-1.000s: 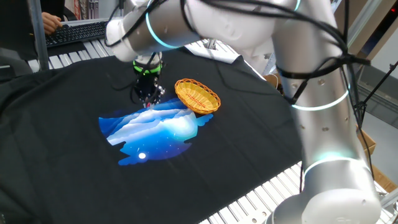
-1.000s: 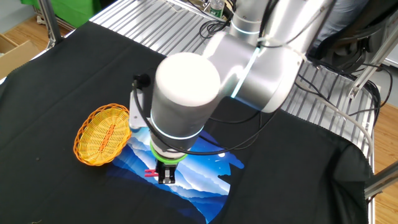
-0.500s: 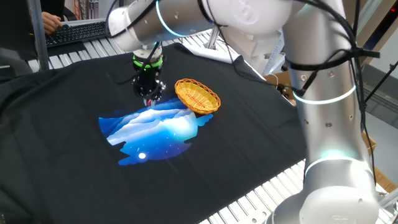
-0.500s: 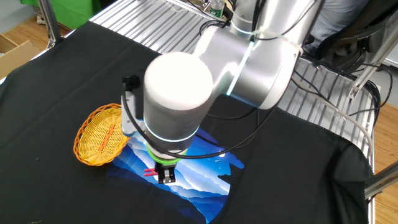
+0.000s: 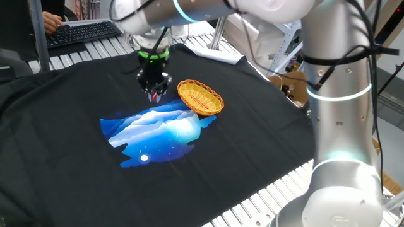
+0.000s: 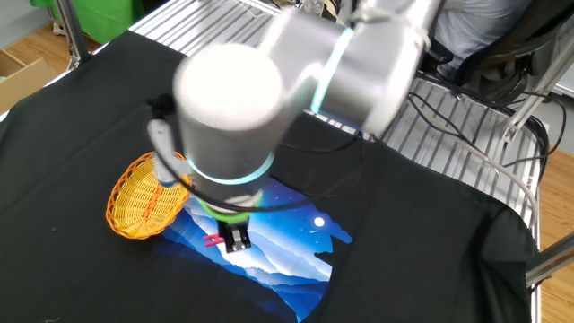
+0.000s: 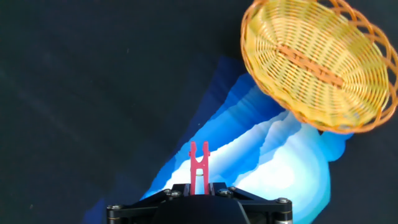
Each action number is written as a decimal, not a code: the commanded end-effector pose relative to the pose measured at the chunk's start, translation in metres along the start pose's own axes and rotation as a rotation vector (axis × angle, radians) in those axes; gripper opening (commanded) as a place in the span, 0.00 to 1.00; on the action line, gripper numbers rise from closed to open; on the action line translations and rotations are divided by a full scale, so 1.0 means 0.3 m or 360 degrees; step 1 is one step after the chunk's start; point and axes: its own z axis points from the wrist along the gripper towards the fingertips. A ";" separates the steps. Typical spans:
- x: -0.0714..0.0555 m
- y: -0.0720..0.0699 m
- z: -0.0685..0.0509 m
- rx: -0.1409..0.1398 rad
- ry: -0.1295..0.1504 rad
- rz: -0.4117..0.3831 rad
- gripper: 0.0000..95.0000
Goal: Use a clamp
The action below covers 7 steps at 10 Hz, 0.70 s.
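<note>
Red clip: I see the clamp, pink-red plastic, sticking out from my gripper, forked end forward.
Grip: jaws nearly closed, pinching the clip's tail end.
Place: it hangs above the blue print on the black cloth, beside the basket.
Handling: I judge it light, stiff and springy; squeezing the tail should spread the fork.
Doubt: the side views blur, so it may sit slightly crooked.

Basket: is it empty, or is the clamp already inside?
Empty. The hand view shows only bare weave inside the basket; the clamp is pinched in the gripper, outside it.
</note>
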 end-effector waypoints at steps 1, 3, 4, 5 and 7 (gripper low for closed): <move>-0.018 -0.024 -0.056 -0.0037 0.0056 -0.0123 0.00; -0.037 -0.034 -0.070 -0.0040 0.0066 -0.0221 0.00; -0.049 -0.040 -0.077 -0.0042 0.0080 -0.0265 0.00; -0.067 -0.050 -0.088 -0.0057 0.0095 -0.0321 0.00; -0.095 -0.067 -0.102 -0.0071 0.0122 -0.0420 0.00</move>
